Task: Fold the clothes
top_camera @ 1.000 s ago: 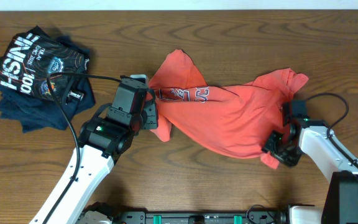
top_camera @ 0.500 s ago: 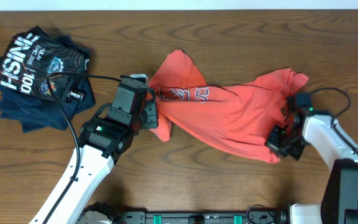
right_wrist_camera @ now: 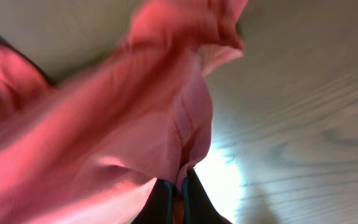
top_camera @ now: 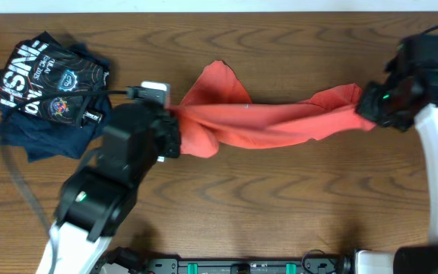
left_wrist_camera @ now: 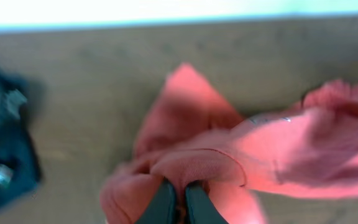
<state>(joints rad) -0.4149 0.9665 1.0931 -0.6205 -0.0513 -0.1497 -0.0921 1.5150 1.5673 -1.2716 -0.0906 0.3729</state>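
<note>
Pinching its ends, left gripper point(left_wrist_camera: 180, 186) and right gripper point(right_wrist_camera: 176, 188) have stretched the T-shirt point(top_camera: 265, 126).

The overhead view was evenly lit and fairly sharp. Both wrist views were blurred, the shirt point(left_wrist_camera: 229, 155) smeared, and a bright glare patch whitened the table point(right_wrist_camera: 225, 171).

Left tool point(top_camera: 175, 131) and right tool point(top_camera: 366, 107) clamped shut, well apart
</note>
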